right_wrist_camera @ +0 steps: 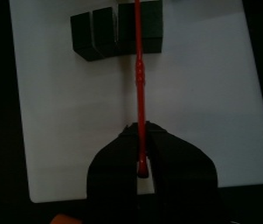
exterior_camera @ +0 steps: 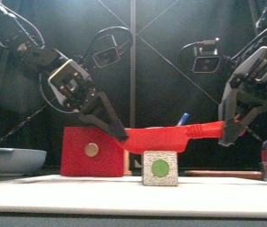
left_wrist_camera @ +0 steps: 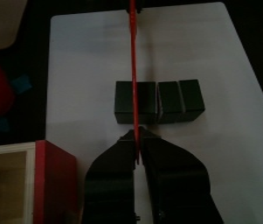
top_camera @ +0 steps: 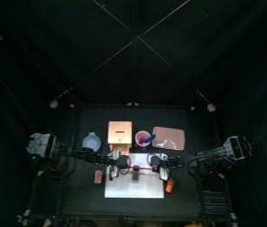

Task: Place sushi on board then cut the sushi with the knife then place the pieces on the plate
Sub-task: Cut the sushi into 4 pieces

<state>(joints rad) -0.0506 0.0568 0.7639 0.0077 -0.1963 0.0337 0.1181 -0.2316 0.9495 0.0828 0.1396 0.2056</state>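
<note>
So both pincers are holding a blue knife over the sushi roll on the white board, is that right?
Not quite: the knife is red, not blue, as the front view shows. The rest stands: the left pincer and the right pincer both hold it over the sushi roll on the white board.

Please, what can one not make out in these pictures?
- Front view: sushi roll shows one end only; its other blocks hide behind it.
- Left wrist view: red knife seen edge-on; contact with roll unclear.
- Top view: blue item in red cup too small to identify.
</note>
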